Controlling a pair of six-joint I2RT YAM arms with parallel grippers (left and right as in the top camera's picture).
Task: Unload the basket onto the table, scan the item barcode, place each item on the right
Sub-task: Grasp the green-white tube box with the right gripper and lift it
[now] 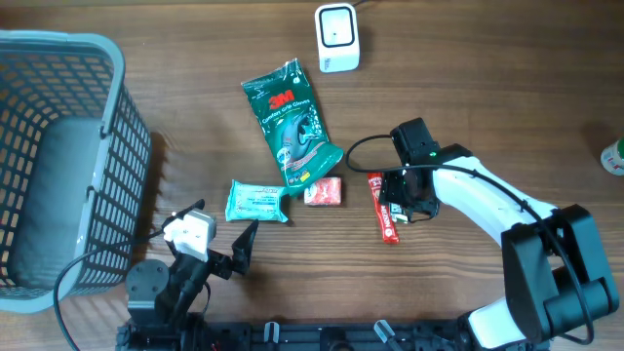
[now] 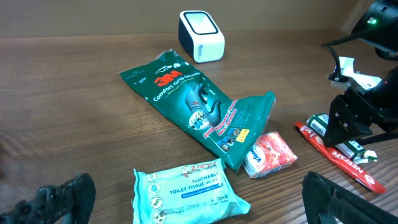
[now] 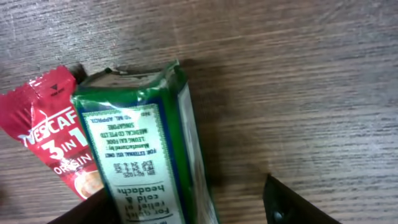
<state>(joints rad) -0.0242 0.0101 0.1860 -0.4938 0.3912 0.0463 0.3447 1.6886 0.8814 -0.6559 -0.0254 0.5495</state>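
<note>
Wooden table (image 1: pixel 468 88) under everything. At its left end, a grey mesh basket (image 1: pixel 117 146), contents unclear from above. Bare wood between the white scanner (image 1: pixel 336 37) at the far edge and the right arm. Mid-table, close together: green glove pack (image 1: pixel 292 117), teal wipes pack (image 1: pixel 256 202), small red packet (image 1: pixel 324 191). Right gripper (image 1: pixel 405 200) down over a green box (image 3: pixel 143 155), jaws apart astride it, one finger (image 3: pixel 286 202) clear of its side. Box flat on the wood against a red coffee sachet (image 1: pixel 383 210). Box label readable only from the right wrist, mostly hidden overhead. Left gripper (image 2: pixel 196 185) near the front edge, spread wide, holding nothing.
</note>
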